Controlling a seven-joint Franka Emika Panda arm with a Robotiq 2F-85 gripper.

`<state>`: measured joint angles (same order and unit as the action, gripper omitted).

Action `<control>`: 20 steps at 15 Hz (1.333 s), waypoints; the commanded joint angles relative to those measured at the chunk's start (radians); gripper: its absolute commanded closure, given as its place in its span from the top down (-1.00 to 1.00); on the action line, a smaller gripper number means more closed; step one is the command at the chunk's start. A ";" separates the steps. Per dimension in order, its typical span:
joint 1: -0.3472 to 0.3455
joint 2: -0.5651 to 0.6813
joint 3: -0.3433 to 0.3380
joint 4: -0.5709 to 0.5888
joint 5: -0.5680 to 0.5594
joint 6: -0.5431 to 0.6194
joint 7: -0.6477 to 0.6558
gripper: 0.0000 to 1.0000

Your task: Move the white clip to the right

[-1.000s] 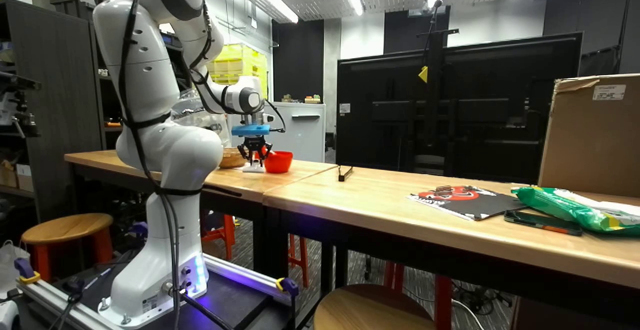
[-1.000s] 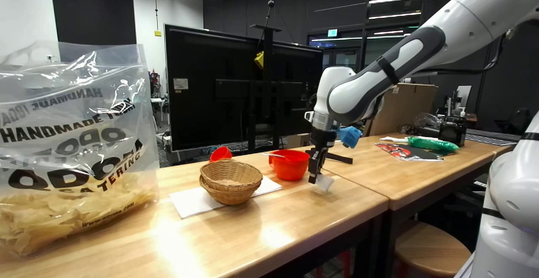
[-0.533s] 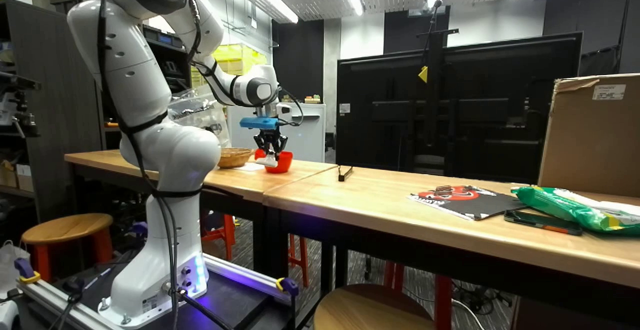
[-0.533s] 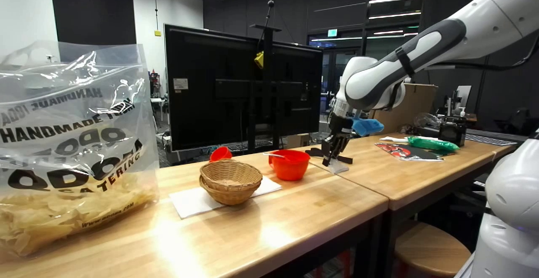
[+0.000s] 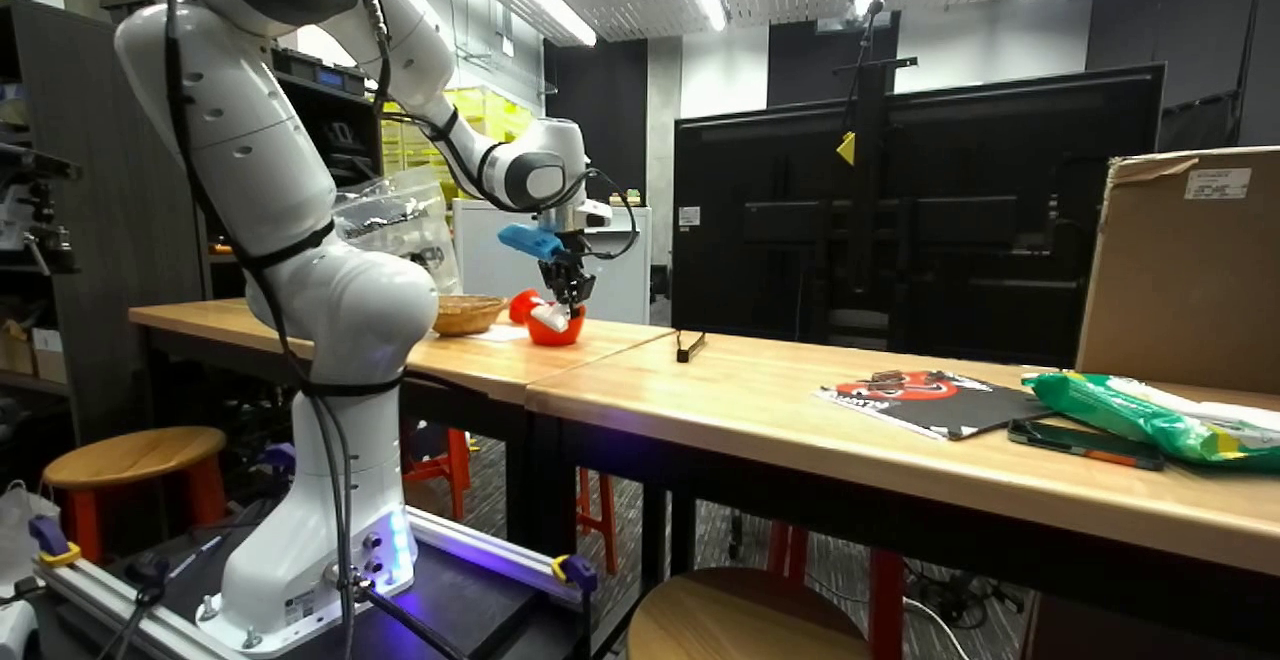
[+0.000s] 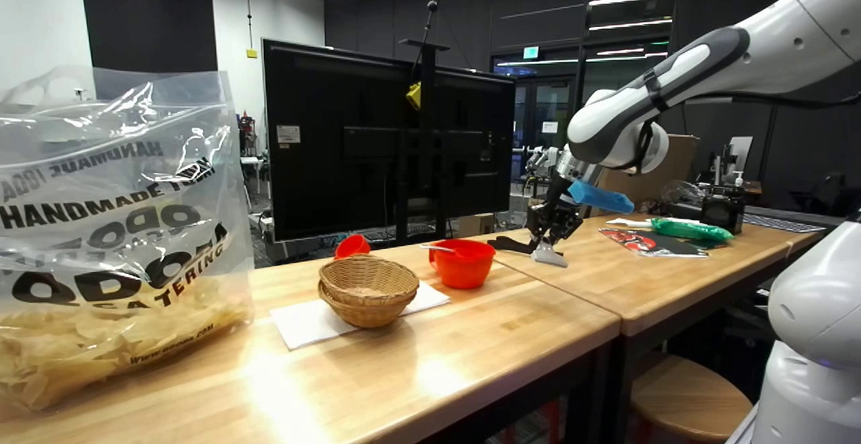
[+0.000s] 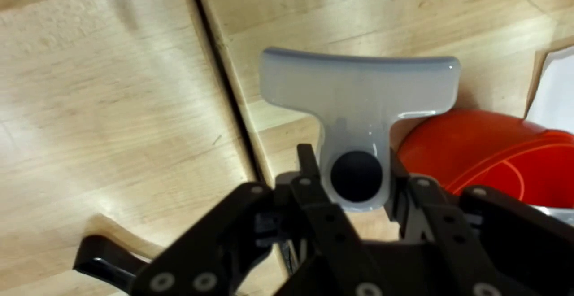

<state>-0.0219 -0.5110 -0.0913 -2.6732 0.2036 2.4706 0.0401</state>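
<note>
Above the wooden table (image 6: 518, 316), close to the seam (image 7: 229, 92) between two tabletops: gripper (image 7: 352, 168) is pinching the white clip (image 7: 358, 94) by its narrow end, squeezed from both sides, black round spot (image 7: 356, 177) sitting between the tips. Clip is tilted, wide end pointing away from the gripper, and looks off the wood in both exterior views. How high, can't tell. Wrist view has it between the seam and the red bowl (image 6: 464, 268); an exterior view shows a gap to the bowl. Pale utensil (image 6: 437, 248) pokes out over the bowl's rim. Black bar (image 5: 688, 348) lies on the table by the seam. Past the bowl: stacked wicker baskets (image 6: 366, 303) on white paper (image 6: 303, 326), small red cup (image 6: 352, 245) just behind them, then a printed plastic bag of chips (image 6: 128, 242), well apart from the clip. Toward the opposite end: dark magazine (image 5: 960, 408) with a red print, green packet (image 5: 1120, 410) beside it, flat black device (image 5: 1085, 445) next to the packet.
</note>
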 commanded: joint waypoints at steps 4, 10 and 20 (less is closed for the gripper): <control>-0.054 -0.008 0.015 -0.018 0.103 0.095 0.219 -0.80; -0.079 0.048 0.021 -0.036 0.204 0.239 0.405 -0.80; -0.252 0.025 0.110 -0.105 0.171 0.222 0.871 -0.80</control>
<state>-0.2128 -0.4391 -0.0174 -2.7504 0.4142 2.7525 0.7722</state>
